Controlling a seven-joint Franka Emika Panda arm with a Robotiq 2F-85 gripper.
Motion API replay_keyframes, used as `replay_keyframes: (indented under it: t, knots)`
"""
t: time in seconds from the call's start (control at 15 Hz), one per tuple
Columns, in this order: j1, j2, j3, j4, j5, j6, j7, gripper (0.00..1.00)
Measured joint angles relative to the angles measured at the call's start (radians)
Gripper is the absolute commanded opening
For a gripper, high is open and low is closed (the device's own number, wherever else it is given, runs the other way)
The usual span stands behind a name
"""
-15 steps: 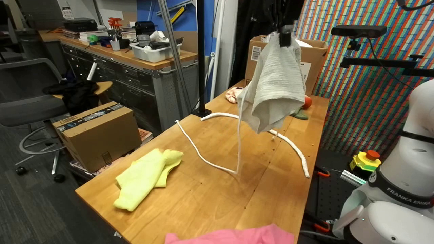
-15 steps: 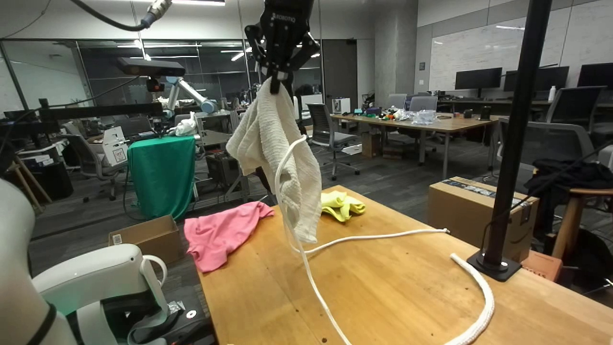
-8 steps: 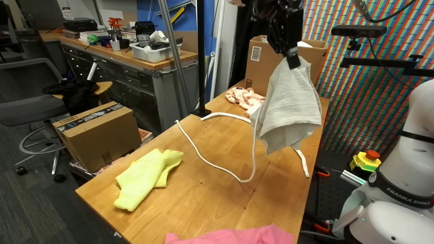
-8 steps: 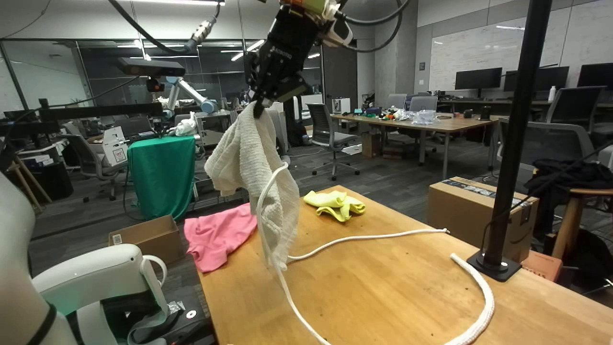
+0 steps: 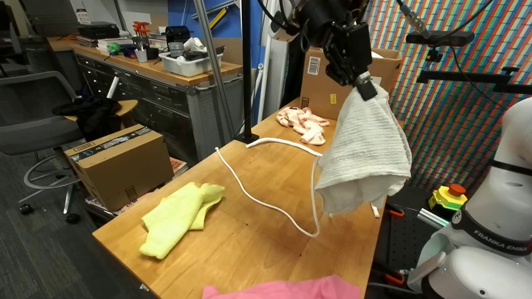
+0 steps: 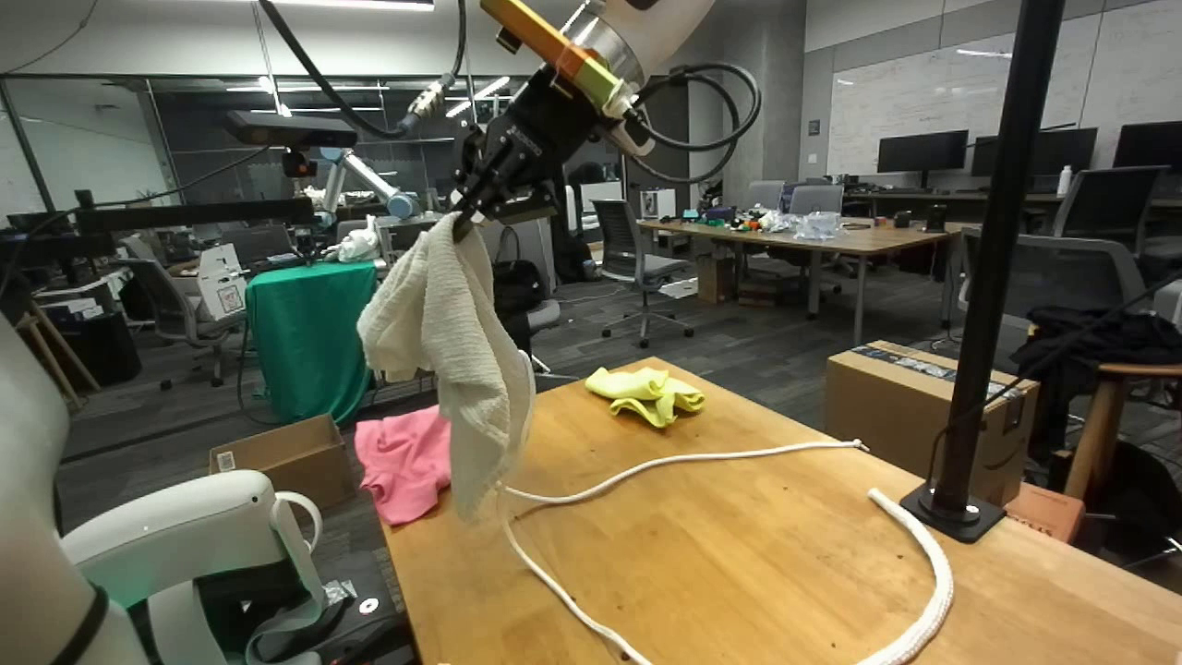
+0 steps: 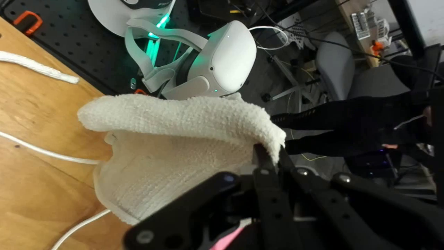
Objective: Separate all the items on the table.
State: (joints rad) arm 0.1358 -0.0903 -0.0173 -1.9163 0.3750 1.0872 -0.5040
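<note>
Tabletop (image 5: pixel 257 249): light wood is stretching through a cluttered workroom, with a black post (image 5: pixel 246 74) rising at one edge and a large cardboard box (image 5: pixel 318 87) standing toward the far end.
Gripper (image 5: pixel 366 90): its fingers are pinching the white-grey cloth (image 5: pixel 365 158) at an upper corner.
White-grey cloth: it is hanging in folds below the gripper in both exterior views.
White rope (image 5: pixel 266 204): it is winding across the wood, its thicker end curving just beside the post's base; a strand is passing by the hanging cloth, and whether they are touching I cannot tell.
Yellow cloth (image 5: pixel 178 220): it is lying crumpled, apart from the rope.
Pinkish-beige cloth (image 5: pixel 305 124): it is lying bunched near the box.
Pink cloth (image 6: pixel 402 466): it is draping past the tabletop's edge in an exterior view, partly hidden behind the white-grey cloth.
</note>
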Motion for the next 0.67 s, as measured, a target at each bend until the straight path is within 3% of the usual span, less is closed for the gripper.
replay_keyframes:
  t: [0.67]
  knots:
    - [-0.054, 0.0, 0.0, 0.004, 0.129, -0.041, -0.01, 0.05]
